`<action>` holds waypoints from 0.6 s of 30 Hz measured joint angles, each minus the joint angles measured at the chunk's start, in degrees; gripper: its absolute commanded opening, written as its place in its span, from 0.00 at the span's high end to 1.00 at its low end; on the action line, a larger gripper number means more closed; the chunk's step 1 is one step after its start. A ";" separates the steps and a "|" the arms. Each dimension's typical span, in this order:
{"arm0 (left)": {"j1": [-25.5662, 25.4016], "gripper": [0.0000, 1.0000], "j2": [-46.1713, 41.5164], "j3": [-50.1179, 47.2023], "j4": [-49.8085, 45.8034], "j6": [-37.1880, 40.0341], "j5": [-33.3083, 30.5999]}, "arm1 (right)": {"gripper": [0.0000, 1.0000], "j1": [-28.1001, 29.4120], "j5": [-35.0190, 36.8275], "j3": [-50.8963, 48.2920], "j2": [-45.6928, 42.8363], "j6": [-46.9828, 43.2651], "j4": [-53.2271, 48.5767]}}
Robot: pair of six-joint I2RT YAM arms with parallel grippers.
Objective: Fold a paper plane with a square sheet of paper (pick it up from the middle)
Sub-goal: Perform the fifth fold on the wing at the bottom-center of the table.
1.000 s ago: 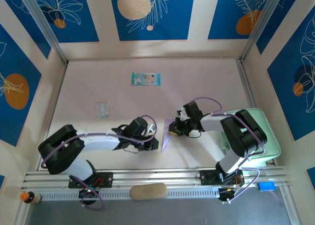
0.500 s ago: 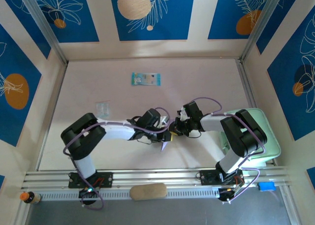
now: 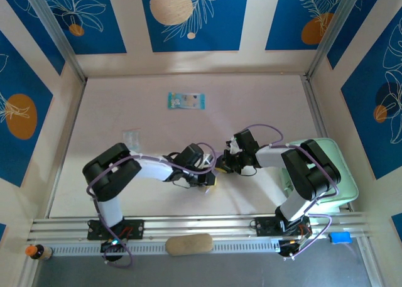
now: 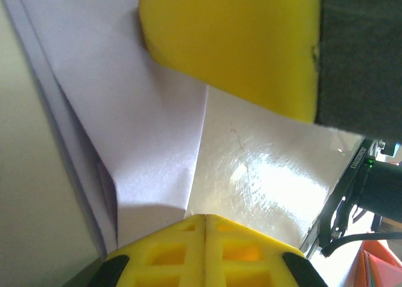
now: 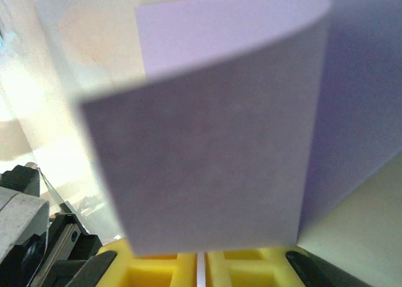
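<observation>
Mid-table, folded paper sheet [image 5: 207, 167] pinched in right gripper [image 5: 200, 268], left gripper [image 4: 205, 227] closed against its edge.

Robot arms: two, the left arm [image 3: 125, 171] and the right arm [image 3: 301, 167]
Grippers: two, the left gripper [image 3: 210, 178] and the right gripper [image 3: 221, 167], one on each arm
Sheet of paper [image 4: 144, 130]: one, lilac
Packet [image 3: 186, 100]: one, printed, far side
Tray [image 3: 345, 174]: one, green, right
Bottle [image 3: 36, 252]: one, small, near left
Pad [image 3: 188, 243]: one, tan, near edge
</observation>
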 measured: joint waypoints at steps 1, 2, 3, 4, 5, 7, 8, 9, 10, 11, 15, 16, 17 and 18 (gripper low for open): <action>0.00 0.98 -0.20 -0.39 0.50 -0.02 -0.02 | 0.89 0.00 0.00 0.00 0.00 0.00 -0.02; 0.00 0.98 -0.42 -0.83 0.92 0.00 -0.11 | 0.88 0.00 0.00 0.00 0.00 0.00 -0.04; -0.02 0.98 -0.72 -1.20 1.09 0.00 -0.22 | 0.89 0.00 -0.02 0.00 0.02 0.00 -0.04; -0.02 0.98 -1.07 -1.53 1.09 0.00 -0.35 | 0.89 0.00 -0.02 0.00 0.02 0.00 -0.07; -0.04 0.98 -1.46 -1.88 0.96 0.00 -0.42 | 0.88 0.00 -0.02 0.00 0.02 0.00 -0.07; -0.04 0.98 -2.21 -2.38 0.11 0.04 -0.50 | 0.88 0.00 -0.02 0.00 0.02 0.00 -0.07; -0.09 0.98 -2.67 -2.58 -0.59 0.07 -0.61 | 0.89 0.00 -0.02 0.00 0.02 0.00 -0.09; -0.15 0.98 -3.08 -2.73 -1.33 0.20 -0.72 | 0.88 0.00 -0.02 0.00 0.02 0.00 -0.07; -0.24 0.98 -3.48 -2.84 -2.03 0.48 -0.87 | 0.89 0.00 -0.02 0.02 0.02 0.00 -0.07; -0.35 0.98 -3.93 -2.95 -3.04 0.76 -1.01 | 0.88 0.00 0.00 0.02 0.02 0.00 -0.09; -1.09 0.98 -6.05 -3.80 -6.16 2.03 -1.86 | 0.88 0.00 0.00 0.07 0.02 -0.02 -0.13; -1.36 0.98 -6.64 -4.22 -6.73 2.21 -2.12 | 0.88 0.00 0.00 0.09 0.02 0.00 -0.20; -1.57 0.98 -7.26 -4.66 -7.23 2.47 -2.38 | 0.88 0.00 0.00 0.13 0.02 -0.02 -0.31; -1.81 0.98 -7.82 -5.05 -7.82 2.60 -2.67 | 0.88 0.00 0.00 0.15 0.02 -0.02 -0.35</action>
